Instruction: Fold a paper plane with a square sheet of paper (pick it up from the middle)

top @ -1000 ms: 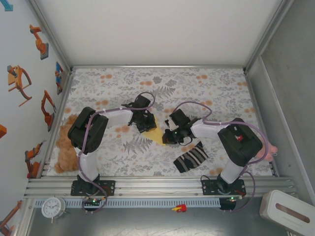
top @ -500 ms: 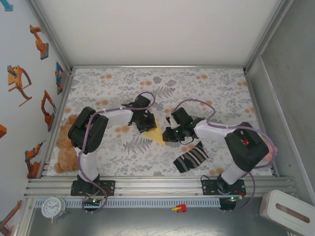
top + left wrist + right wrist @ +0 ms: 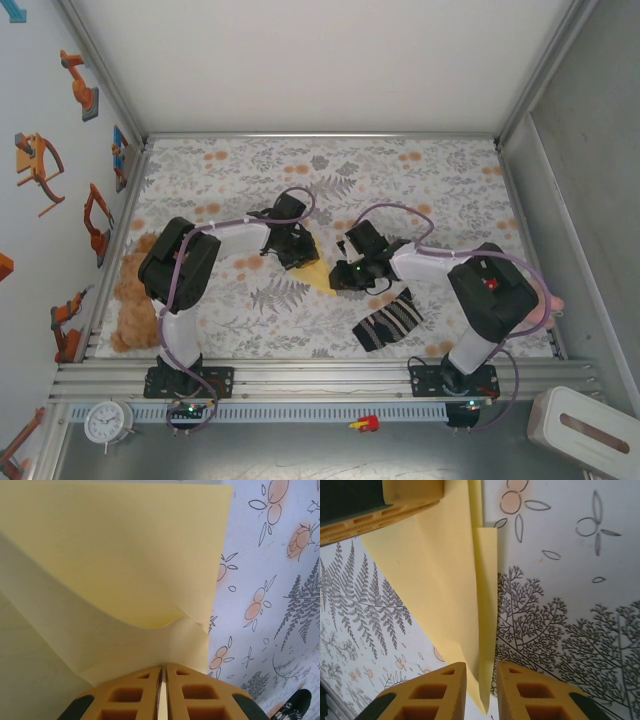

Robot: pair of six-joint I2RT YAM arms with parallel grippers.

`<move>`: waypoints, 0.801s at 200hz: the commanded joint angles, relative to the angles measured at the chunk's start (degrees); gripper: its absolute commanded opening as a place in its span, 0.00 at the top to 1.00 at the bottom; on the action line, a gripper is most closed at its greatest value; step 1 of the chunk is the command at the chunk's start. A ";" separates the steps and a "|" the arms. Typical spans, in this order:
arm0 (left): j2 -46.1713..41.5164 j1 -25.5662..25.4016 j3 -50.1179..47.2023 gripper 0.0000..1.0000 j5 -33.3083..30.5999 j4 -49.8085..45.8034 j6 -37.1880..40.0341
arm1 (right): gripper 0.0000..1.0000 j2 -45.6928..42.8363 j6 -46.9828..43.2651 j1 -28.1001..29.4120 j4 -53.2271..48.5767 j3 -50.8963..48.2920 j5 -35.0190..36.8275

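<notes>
Paper plane [image 3: 318, 276]: pale-yellow paper folded into a pointed wedge, lying on the floral tablecloth [image 3: 430, 190] between the two grippers.

Top view: left gripper [image 3: 303, 258] is on the wide end and right gripper [image 3: 338, 278] is at the pointed end. A black-and-white striped sock [image 3: 388, 320] lies near the right gripper, apart from the paper.

Left wrist: left gripper [image 3: 163, 672] has its jaws together, clamped on the paper's edge, with a thin pale strip in the slit. Ahead of the fingertips the paper plane [image 3: 125, 555] spreads in layers. The upper flap is bowed, not pressed flat.

Right wrist: right gripper [image 3: 481, 667] has its jaws apart. The sharp tip of the paper plane [image 3: 445, 580] sits in the gap, and it doesn't look pinched. A lengthwise crease runs ahead towards a left finger [image 3: 405, 502].

Progress, my read: the nose folds and centre crease look done. Left to do: flatten the loose flap, then probably the wing folds.
</notes>
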 commanded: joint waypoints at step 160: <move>3.66 0.30 -3.09 0.85 -5.33 -7.77 -0.42 | 0.92 3.83 -3.92 0.24 -0.46 1.30 -4.81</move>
